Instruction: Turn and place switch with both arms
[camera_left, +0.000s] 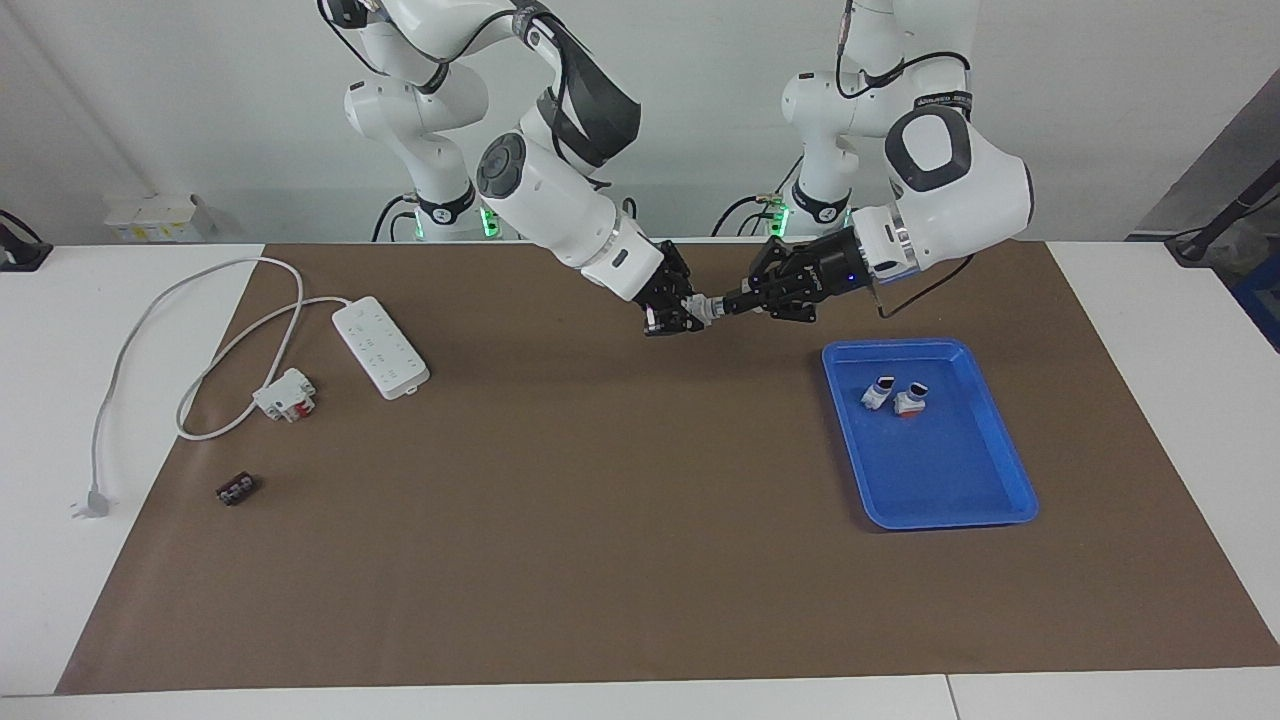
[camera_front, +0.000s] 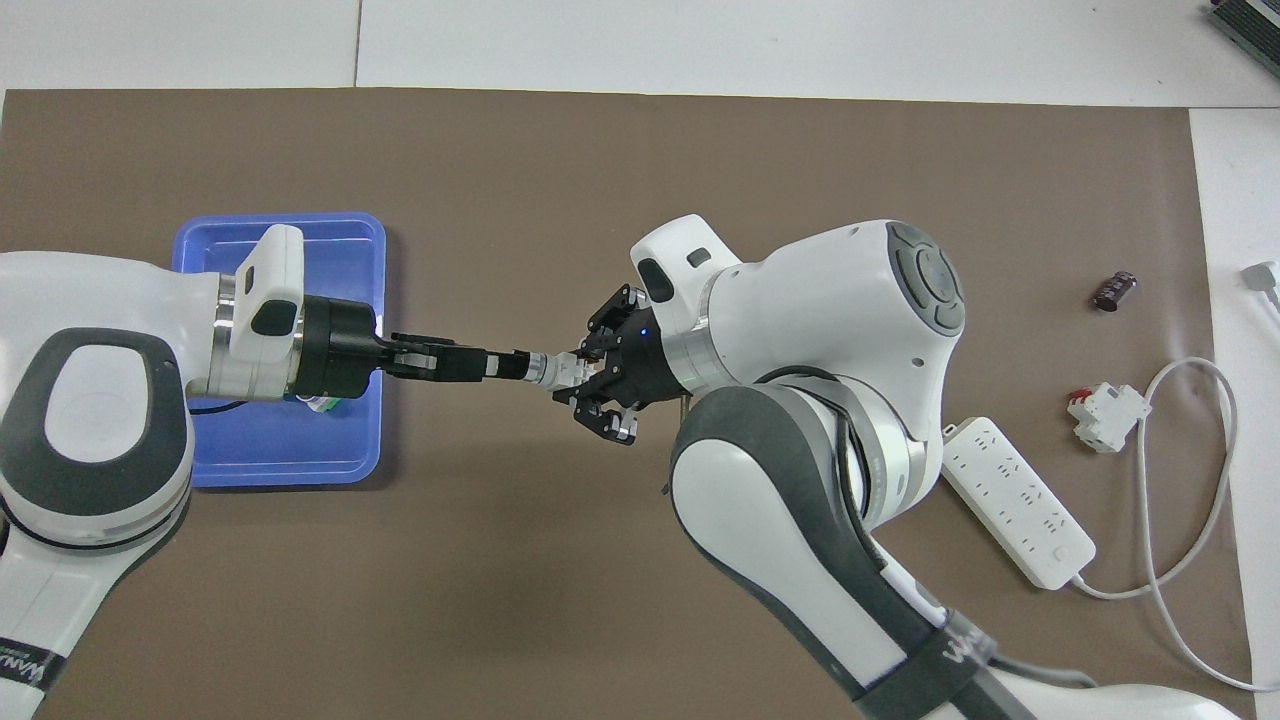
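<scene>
While both grippers meet in mid-air over the brown mat (camera_left: 600, 520), the switch (camera_left: 708, 308) sits between them.

The right gripper (camera_left: 690, 312) is closed on the switch's white body, and the left gripper (camera_left: 732, 303) is still closing on its dark tip; little of the switch shows past the fingers, so its orange-red base cannot be made out. Seen from overhead, the left arm's wrist covers part of the blue tray (camera_front: 215, 440), hiding most of the two small white pieces (camera_left: 895, 396) inside. On the worktop toward the right arm's end lie a power strip (camera_left: 380, 347), a white-and-red block (camera_left: 285, 394) and a small dark piece (camera_left: 236, 489).
</scene>
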